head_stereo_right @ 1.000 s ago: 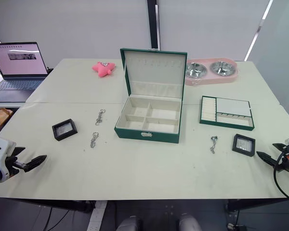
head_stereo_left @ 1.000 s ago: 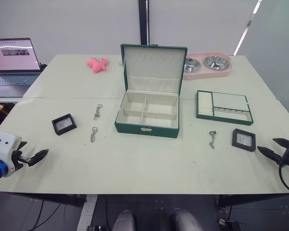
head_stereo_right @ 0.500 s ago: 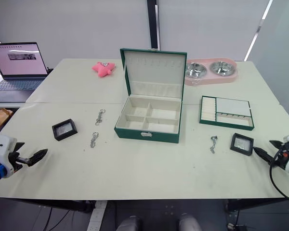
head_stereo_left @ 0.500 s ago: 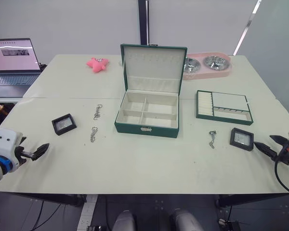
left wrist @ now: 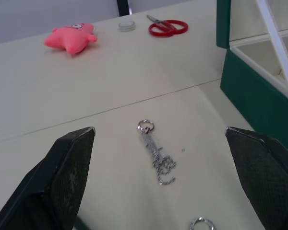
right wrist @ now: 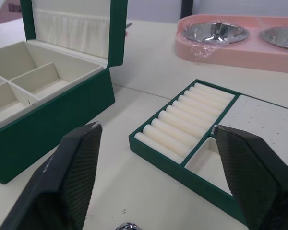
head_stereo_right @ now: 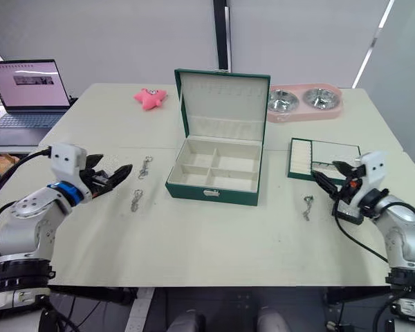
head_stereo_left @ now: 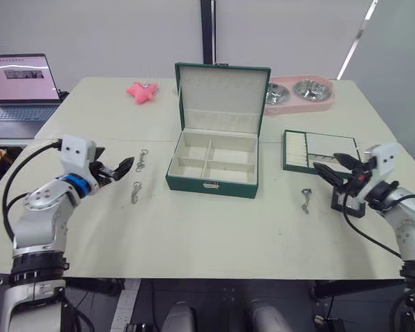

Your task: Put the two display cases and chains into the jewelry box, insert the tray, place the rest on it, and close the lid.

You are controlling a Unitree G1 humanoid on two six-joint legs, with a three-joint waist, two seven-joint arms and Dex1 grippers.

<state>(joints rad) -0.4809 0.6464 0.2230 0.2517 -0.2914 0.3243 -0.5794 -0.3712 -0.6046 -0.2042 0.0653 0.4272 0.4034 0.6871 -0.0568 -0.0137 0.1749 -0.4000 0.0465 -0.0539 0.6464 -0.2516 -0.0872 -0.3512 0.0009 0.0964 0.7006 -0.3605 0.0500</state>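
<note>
left gripper (head_stereo_left: 119, 168) spread wide, hovering near two chains (head_stereo_left: 140, 161) | your right gripper (head_stereo_left: 330, 169) wide too, above a display case (head_stereo_left: 347, 203) beside the tray (head_stereo_left: 320, 152) | both elbows bent, box (head_stereo_left: 213, 162) open mid-table

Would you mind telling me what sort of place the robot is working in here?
Probably a lab or office test bench: a pale table against plain partition walls, an open laptop to one side, and props like the jewelry box laid out.
</note>
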